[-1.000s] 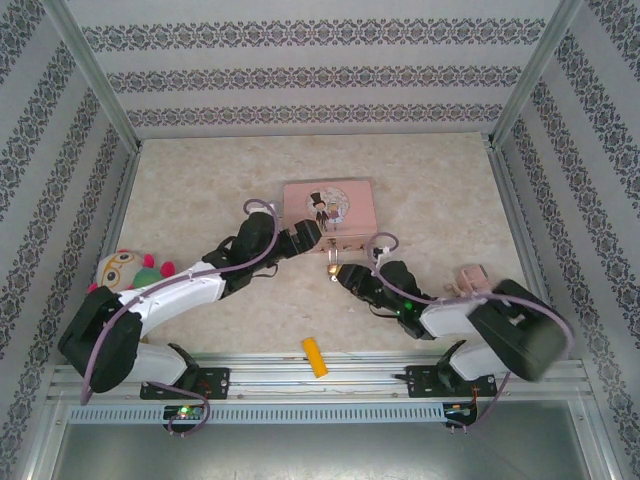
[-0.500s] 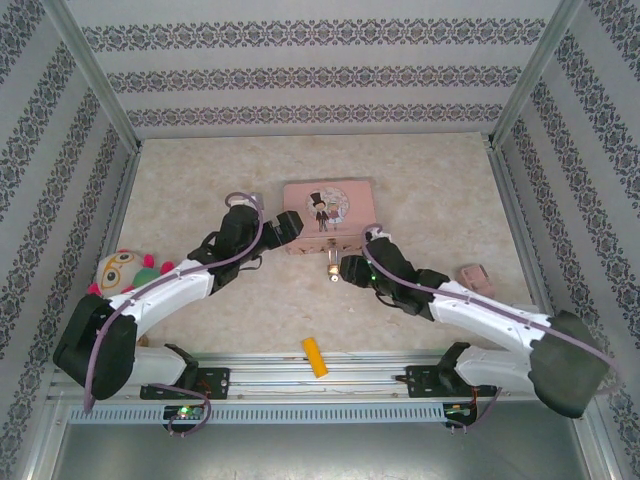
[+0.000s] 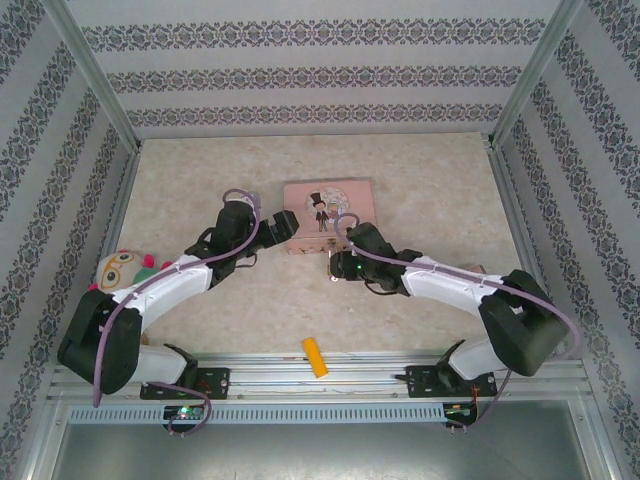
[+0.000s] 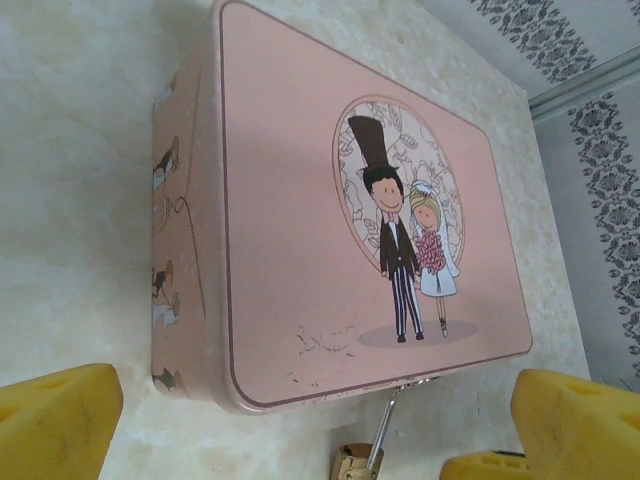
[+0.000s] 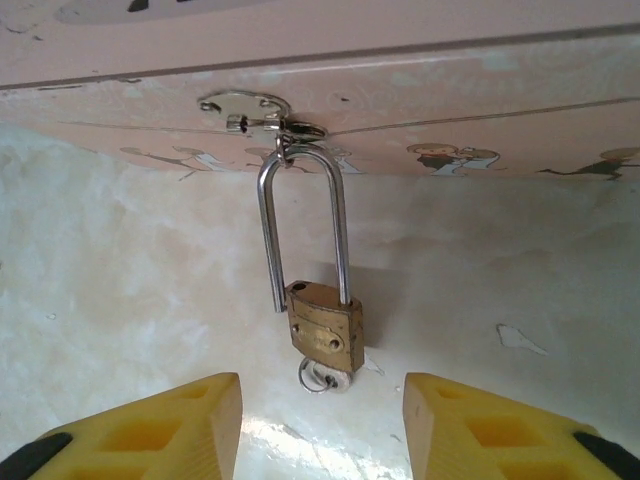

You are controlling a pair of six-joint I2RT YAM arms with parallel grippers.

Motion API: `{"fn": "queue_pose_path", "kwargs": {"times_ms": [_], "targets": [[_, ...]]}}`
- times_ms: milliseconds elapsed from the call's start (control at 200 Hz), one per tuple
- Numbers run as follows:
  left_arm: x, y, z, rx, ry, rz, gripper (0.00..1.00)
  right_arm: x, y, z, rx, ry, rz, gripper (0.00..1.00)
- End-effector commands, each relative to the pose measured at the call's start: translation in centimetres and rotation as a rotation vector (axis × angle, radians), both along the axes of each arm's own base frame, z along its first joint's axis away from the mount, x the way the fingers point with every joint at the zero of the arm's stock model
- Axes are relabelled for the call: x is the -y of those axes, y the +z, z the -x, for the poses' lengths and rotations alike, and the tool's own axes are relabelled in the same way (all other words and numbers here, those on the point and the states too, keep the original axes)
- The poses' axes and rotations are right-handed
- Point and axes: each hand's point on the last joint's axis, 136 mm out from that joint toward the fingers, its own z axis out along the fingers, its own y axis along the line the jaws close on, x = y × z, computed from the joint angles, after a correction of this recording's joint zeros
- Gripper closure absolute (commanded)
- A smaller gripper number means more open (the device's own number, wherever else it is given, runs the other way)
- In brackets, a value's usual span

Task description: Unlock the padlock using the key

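Top view: over the last second the right arm has kept its claw nearly in place. Its right claw (image 3: pixel 338 263) now sits just in front of the pink tin (image 3: pixel 328 203), close to the padlock (image 3: pixel 331 273) hanging at the tin's front edge. The left claw (image 3: pixel 284 225) has drawn back from the tin's front corner toward its left end. From here I cannot tell how wide either claw is. Count on the tabletop (image 3: pixel 420 180): 1 tin, 1 padlock, 1 yellow block (image 3: pixel 314 357) near the arm bases, 1 plush toy (image 3: pixel 125 270) at the left wall, and 2 claws.

Left wrist view: the left claw is wide and empty, with its 2 yellow fingers (image 4: pixel 55 420) low in the corners. The tin lid lies between and beyond them, and the padlock peeks out below the tin's front edge.

Right wrist view: the right claw is about half open and holds nothing. The padlock hangs from the tin's 1 latch by its shackle, resting on the tabletop just ahead of the fingers. 1 key (image 5: pixel 322 378) sticks out of the bottom of the brass body. 1 shackle leg sits in the body; the other ends outside it, beside the top corner. That suggests the lock has already sprung, so the claw has probably let go of the key with the turn done.
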Motion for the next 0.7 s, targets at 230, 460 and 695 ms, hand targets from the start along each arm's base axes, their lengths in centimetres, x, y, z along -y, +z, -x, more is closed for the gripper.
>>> {"fn": "queue_pose_path", "kwargs": {"times_ms": [230,460,695], "targets": [[-0.3,0.3,-0.8,0.012,0.003,0.017,0.01,-1.3,-1.6,-1.0,-0.031,0.035,-0.03,0.57],[-0.4,0.0,-0.8,0.004,0.006,0.023,0.01,-1.7,-2.6,-1.6,-0.042,0.033,-0.033,0.6],[-0.6,-0.3,-0.9,-0.002,0.01,0.024,0.01,-1.9,-3.7,-2.0,-0.063,0.022,-0.05,0.67]]}}
